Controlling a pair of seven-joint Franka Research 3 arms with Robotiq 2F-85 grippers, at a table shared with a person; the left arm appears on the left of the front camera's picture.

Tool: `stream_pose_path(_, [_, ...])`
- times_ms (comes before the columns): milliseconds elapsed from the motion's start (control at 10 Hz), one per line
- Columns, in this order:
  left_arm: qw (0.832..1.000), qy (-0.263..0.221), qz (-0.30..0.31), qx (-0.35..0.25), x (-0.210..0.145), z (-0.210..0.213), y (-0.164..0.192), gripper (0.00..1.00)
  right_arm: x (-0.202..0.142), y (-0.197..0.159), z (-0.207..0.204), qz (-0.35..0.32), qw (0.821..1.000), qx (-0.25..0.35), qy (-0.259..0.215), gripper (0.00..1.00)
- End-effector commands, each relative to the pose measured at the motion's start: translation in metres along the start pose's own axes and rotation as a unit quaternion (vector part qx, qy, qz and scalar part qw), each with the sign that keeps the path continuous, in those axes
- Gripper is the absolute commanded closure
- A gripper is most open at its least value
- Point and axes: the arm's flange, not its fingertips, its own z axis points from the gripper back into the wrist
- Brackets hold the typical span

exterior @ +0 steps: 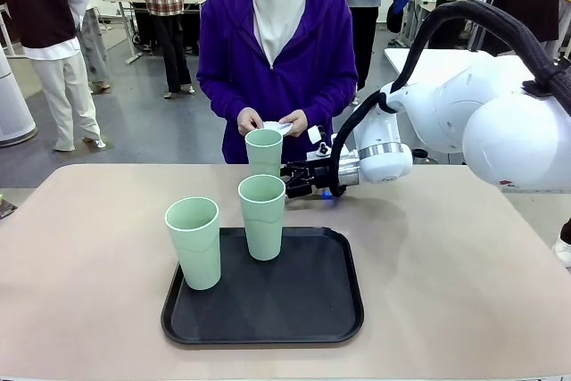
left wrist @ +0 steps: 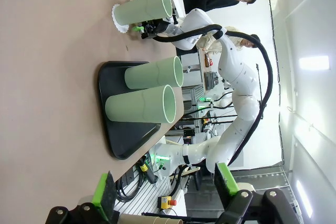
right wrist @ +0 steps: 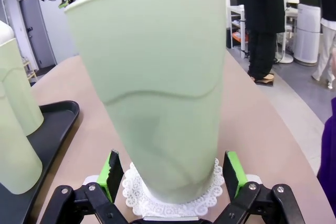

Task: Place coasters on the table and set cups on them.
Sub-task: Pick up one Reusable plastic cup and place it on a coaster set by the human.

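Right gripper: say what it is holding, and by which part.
Nothing: the right gripper is open, its fingers flanking the base of the cup on its coaster without touching it.

We see the right arm (exterior: 464, 118) stretching in from 3 o'clock in the front view, forearm level, with the wrist (exterior: 379, 162) turned so the right gripper (exterior: 294, 181) points toward 9 o'clock — its fingers are spread wide, green pads (right wrist: 111, 174) well apart. In its own wrist view the left gripper (left wrist: 164, 186) sits at 6 o'clock, jaws likewise wide. At 12 o'clock in the front view, the person's hands (exterior: 272, 122) are drawn together at the waist.
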Motion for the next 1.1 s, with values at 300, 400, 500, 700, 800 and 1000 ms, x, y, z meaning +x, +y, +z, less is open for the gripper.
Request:
stream_pose_path(300, [1.0,0.0,-0.007,-0.005,-0.001,0.003,0.0,0.0,0.012,0.001,0.034,-0.001,0.999,-0.031,0.033,0.0])
stream_pose_path(400, [1.0,0.0,-0.007,-0.005,-0.001,0.003,0.0,0.0,0.015,0.007,0.049,-0.002,0.998,-0.041,0.038,0.0])
stream_pose_path(500, [1.0,0.0,-0.007,-0.005,-0.001,0.003,0.0,0.0,0.02,0.013,0.065,-0.001,0.998,-0.053,0.042,0.0])
stream_pose_path(700, [1.0,0.0,-0.007,-0.005,-0.001,0.003,0.0,0.0,0.037,0.035,0.099,-0.001,0.994,-0.082,0.067,0.0])
stream_pose_path(800, [1.0,0.0,-0.007,-0.005,-0.001,0.003,0.0,0.0,0.052,0.05,0.112,-0.008,0.99,-0.1,0.099,0.0])
stream_pose_path(1000, [1.0,0.0,-0.007,-0.005,-0.001,0.003,0.0,0.0,0.088,0.094,0.129,-0.082,0.971,-0.118,0.192,0.0])
